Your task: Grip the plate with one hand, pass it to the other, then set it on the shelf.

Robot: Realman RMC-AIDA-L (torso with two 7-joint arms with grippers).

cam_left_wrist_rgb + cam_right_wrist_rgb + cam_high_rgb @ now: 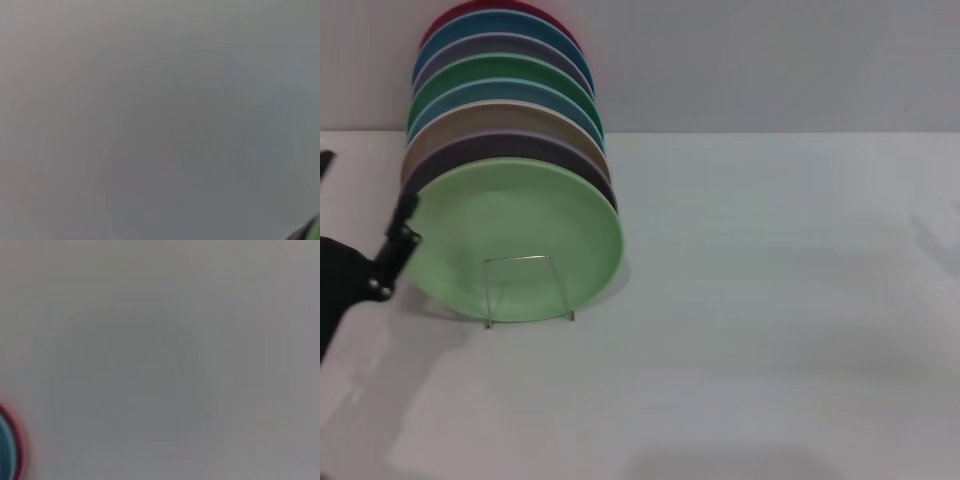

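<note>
Pale mint-green plate [515, 240], wire shelf [528, 290], black left pincer [398, 235]

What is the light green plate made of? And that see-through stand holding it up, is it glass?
The plate looks like matte plastic or melamine: flat, even colour with no shine, though glazed ceramic can't be ruled out. The stand looks like thin metal wire, not glass: the plate is visible straight through it. The left gripper is at the plate's edge.
</note>
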